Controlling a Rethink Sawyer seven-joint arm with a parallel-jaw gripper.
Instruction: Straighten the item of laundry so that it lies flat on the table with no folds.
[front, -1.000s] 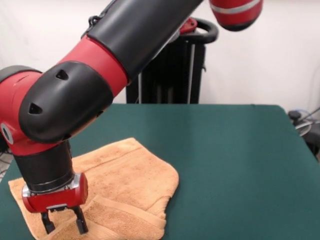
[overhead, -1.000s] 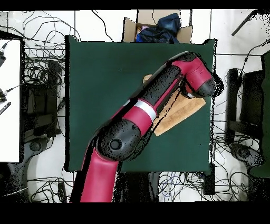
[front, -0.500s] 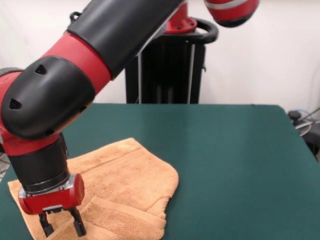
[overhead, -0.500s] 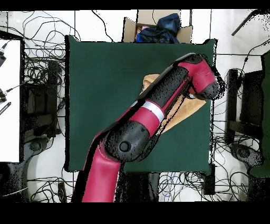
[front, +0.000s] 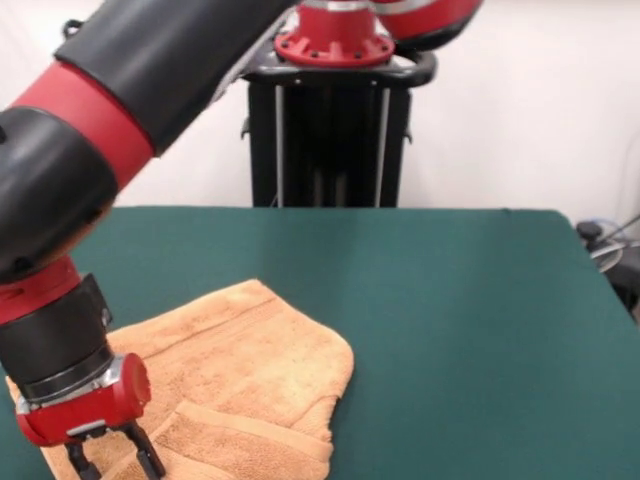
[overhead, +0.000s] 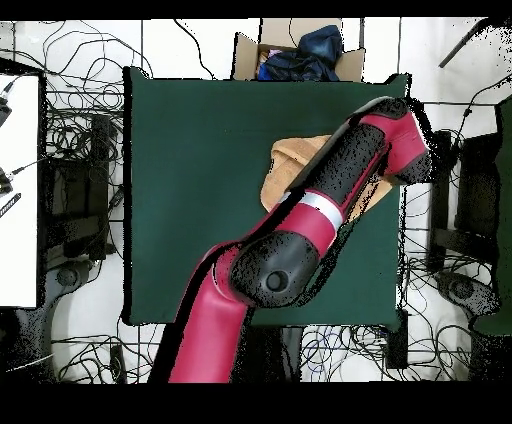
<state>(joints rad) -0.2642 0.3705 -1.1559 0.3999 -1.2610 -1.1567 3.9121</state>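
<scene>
The gripper sits at the front view's bottom edge, fingertips cut off, its two fingers wide apart and gripping nothing visible, over the towel's near left corner. The towel lies folded, one layer doubled over, on the green table. From overhead, the arm hides most of the towel. A cardboard box stands beyond the table; cables cover the floor.
</scene>
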